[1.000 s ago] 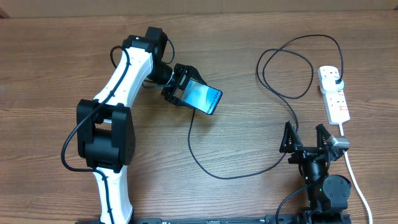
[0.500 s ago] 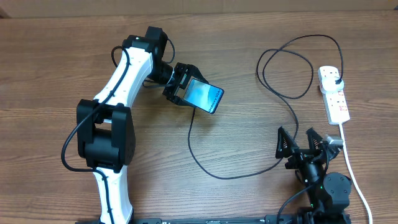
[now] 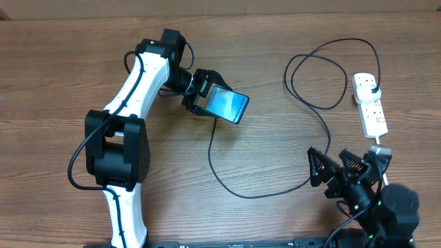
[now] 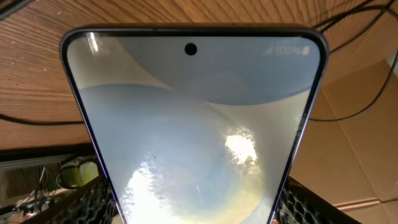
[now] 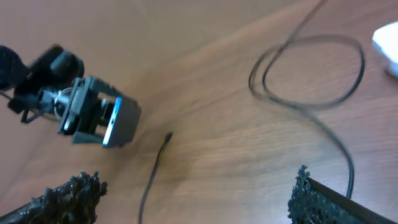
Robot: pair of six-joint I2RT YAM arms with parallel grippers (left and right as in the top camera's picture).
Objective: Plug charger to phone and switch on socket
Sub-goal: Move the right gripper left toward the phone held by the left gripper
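The phone [image 3: 231,106] is held above the table, tilted, with my left gripper [image 3: 205,100] shut on its edges. In the left wrist view its light blue screen [image 4: 193,124] fills the frame, with a black finger [image 4: 87,202] at each lower side. The charger's black cable [image 3: 238,194] loops across the table, its tip [image 3: 216,125] lying just below the phone and its plug [image 3: 373,89] sitting in the white socket [image 3: 371,107] at the right. My right gripper [image 3: 336,173] hangs open and empty near the front right. The right wrist view shows the phone [image 5: 118,118] and the cable tip [image 5: 168,135] apart.
The socket's white cord [image 3: 390,189] runs toward the front edge beside my right arm. Cable loops [image 3: 317,76] lie left of the socket. A cardboard wall [image 3: 220,7] lines the back of the wooden table [image 3: 55,83].
My right arm has risen and moved toward the front and turned its open gripper to the left. The left gripper has edged the phone slightly right.
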